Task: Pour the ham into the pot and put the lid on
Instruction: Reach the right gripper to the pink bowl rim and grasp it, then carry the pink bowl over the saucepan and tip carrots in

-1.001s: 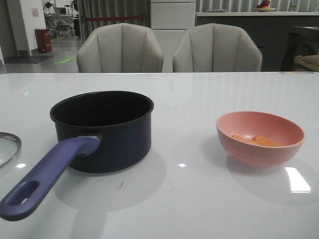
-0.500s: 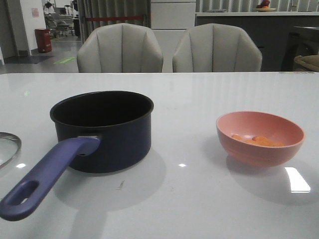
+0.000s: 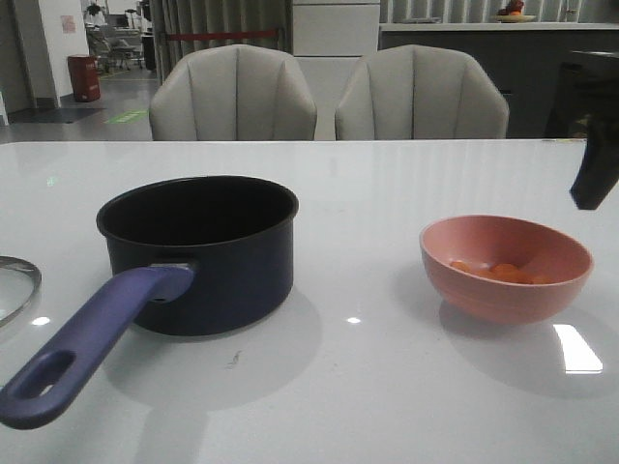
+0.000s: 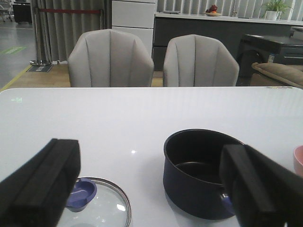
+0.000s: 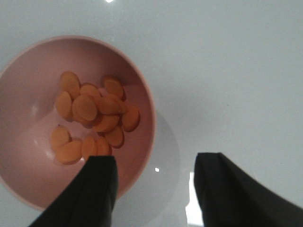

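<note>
ham [image 5: 90, 125] in pink bowl [image 3: 505, 268], white table [image 3: 387, 387], grey chairs [image 3: 232, 94] behind.

White table [image 3: 406, 387]; pink bowl [image 3: 484, 300] on it, right; 2 grey chairs [image 3: 232, 97] behind.

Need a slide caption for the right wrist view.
Open right gripper above the pink bowl's rim, ham slices inside.

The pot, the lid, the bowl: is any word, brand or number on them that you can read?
None can be read.
pot: no lettering shows on its wall or handle.
lid: only glass and its blue knob show; no text legible.
pink bowl: plain, holding ham.
Notice on the far-left wall: too small and blurred.
</note>
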`<state>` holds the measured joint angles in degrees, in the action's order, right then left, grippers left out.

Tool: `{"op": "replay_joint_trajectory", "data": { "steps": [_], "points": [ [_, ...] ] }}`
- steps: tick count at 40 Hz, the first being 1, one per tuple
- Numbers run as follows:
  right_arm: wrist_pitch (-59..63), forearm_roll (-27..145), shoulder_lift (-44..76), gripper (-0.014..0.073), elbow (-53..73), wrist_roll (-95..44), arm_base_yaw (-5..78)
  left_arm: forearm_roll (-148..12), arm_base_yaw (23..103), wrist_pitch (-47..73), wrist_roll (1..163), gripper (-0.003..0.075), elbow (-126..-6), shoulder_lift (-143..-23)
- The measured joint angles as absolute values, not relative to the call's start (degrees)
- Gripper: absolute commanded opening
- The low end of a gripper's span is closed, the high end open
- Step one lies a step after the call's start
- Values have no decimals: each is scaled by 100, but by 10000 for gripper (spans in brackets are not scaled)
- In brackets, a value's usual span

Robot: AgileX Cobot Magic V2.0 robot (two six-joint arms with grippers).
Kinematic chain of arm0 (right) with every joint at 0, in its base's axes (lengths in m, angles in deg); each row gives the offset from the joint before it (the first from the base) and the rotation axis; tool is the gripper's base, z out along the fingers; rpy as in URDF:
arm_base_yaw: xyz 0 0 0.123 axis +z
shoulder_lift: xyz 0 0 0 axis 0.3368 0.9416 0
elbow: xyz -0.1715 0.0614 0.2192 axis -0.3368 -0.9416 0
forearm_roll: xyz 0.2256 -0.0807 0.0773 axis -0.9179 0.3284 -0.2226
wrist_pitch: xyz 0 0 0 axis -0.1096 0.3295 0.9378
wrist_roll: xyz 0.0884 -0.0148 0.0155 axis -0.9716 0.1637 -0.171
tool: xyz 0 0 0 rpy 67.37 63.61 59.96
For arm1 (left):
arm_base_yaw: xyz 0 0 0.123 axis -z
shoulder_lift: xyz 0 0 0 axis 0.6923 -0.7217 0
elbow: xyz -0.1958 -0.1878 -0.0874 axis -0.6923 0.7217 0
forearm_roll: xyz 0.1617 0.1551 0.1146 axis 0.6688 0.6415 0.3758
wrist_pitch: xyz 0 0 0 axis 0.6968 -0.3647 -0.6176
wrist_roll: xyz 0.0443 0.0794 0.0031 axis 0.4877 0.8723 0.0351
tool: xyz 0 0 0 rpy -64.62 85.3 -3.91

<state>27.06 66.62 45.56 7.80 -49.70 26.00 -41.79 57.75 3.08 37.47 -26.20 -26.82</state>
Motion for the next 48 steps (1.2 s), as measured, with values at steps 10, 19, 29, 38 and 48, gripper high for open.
{"op": "replay_joint_trajectory", "data": {
  "steps": [10, 19, 29, 38, 48],
  "points": [
    [3245, 6653, 5791, 473, 1788, -4898, 2600, -4218, 5775, 308, 3747, 637, -2620, -2682],
    [3270, 6612, 6252, 397, 2124, -4886, 2600, -4179, 5775, 308, 3747, 637, -2620, -2682],
    [3418, 6408, 6629, 141, 2298, -4840, 2600, -4179, 5775, 308, 3747, 637, -2620, -2682],
    [3438, 6375, 6629, 136, 2560, -4828, 2600, -4179, 5775, 308, 3747, 637, -2620, -2682],
    [3789, 6292, 6530, 136, 3273, -4205, 2992, -4179, 5775, 308, 3747, 637, -2620, -2682]
  ]
}}
